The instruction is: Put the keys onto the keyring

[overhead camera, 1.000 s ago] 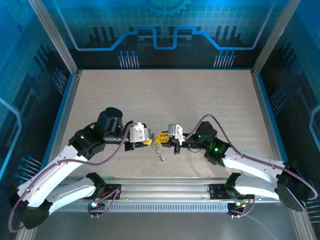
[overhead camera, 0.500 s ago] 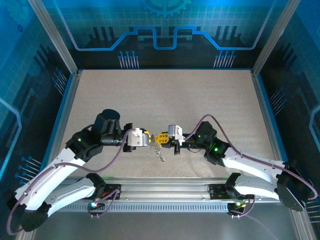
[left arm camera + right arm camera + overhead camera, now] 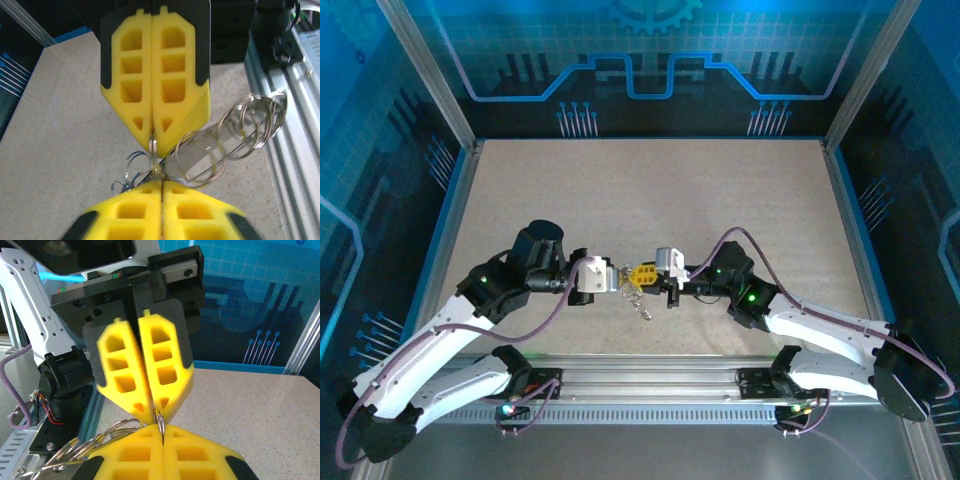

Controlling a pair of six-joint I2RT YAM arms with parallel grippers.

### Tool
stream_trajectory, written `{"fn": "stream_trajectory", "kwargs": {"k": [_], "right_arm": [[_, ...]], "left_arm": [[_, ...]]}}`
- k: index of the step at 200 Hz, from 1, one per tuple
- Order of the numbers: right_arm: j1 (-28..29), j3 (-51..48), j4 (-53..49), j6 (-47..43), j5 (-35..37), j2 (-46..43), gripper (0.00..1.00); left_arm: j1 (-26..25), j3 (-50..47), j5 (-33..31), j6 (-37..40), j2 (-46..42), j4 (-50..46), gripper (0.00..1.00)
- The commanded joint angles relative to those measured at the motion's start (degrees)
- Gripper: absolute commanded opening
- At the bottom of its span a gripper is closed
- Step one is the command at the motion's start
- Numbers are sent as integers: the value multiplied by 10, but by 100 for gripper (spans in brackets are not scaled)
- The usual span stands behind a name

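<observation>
Threading step in hand: left gripper (image 3: 612,275) and right gripper (image 3: 642,273), tip to tip above the table (image 3: 720,200) near its front centre, each pressed together pinching the keyring (image 3: 638,296), loops dangling; next move likely calls for parting the coil without losing either pinch.

The right gripper (image 3: 163,438), closed at 6 o'clock, and the closed left gripper (image 3: 153,408) at 12 pinch the keyring (image 3: 161,421); metal rings (image 3: 85,449) hang toward 8 o'clock.

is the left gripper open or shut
Shut: on the left gripper the yellow fingers press together, pinching a thin metal ring.
</observation>
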Motion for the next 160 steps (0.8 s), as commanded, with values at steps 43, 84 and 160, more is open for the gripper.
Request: {"fn": "stream_trajectory", "kwargs": {"k": [43,84,160], "right_arm": [[3,19,63,30,20,-5,0],[3,5,131,92,75,-8,0],[24,-9,161,120,116,2,0]], "left_arm": [[-4,1,11,4,11,-10,0],[-7,-9,13,6,8,-8,0],[-20,-29,-10,-55,-10,58,19]]}}
